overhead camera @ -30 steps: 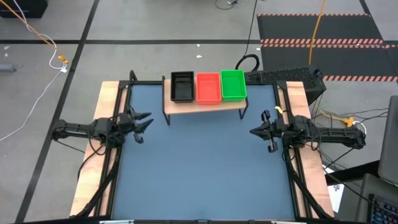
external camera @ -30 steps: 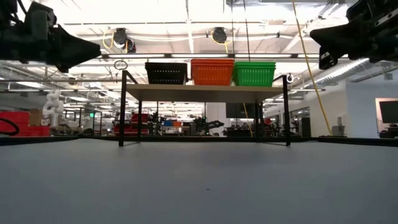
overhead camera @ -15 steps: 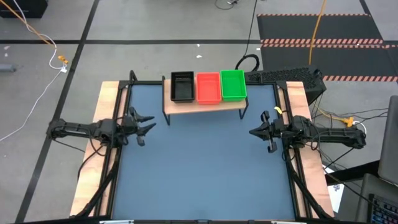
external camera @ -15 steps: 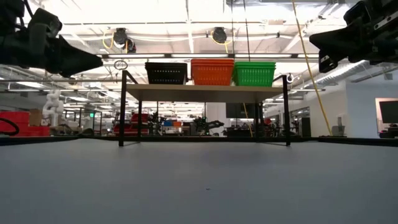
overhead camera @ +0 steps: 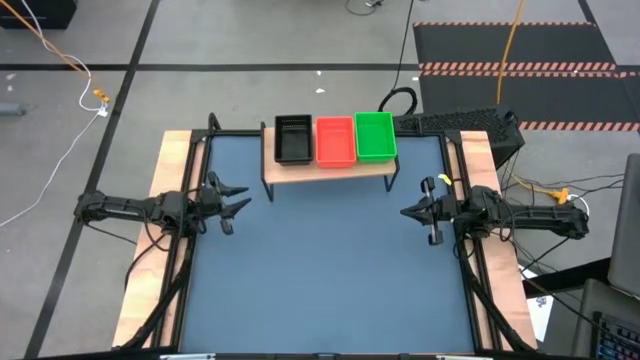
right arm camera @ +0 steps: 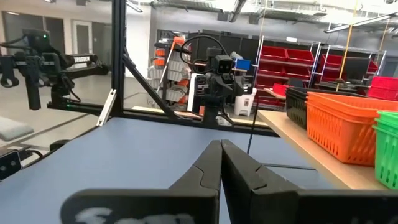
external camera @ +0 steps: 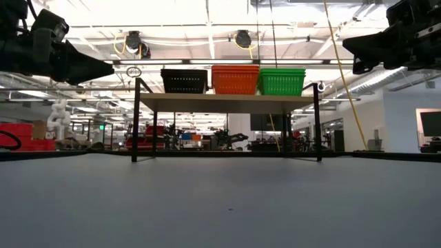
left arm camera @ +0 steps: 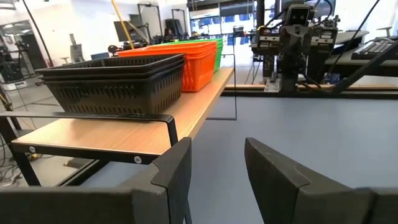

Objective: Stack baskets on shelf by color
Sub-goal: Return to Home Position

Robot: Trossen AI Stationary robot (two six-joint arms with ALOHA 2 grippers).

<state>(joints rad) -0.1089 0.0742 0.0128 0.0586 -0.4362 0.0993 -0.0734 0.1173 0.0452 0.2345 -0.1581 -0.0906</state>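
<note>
Three stacks of baskets stand side by side on the wooden shelf at the table's far edge: black on the left, red in the middle, green on the right. The low view shows the stacks, black, red and green, resting on the plank. My left gripper hovers open near the table's left edge, pointing right, nothing between its fingers. My right gripper hovers shut and empty near the right edge, pointing left.
The blue-grey tabletop lies bare between the arms and in front of the shelf. Wooden side edges and black frame posts border it. The shelf's thin black legs stand on the table. A keyboard lies beyond the near right corner.
My left gripper has shifted slightly toward the table's near edge and sits a little lower in the low view. The baskets and shelf have stayed put.
</note>
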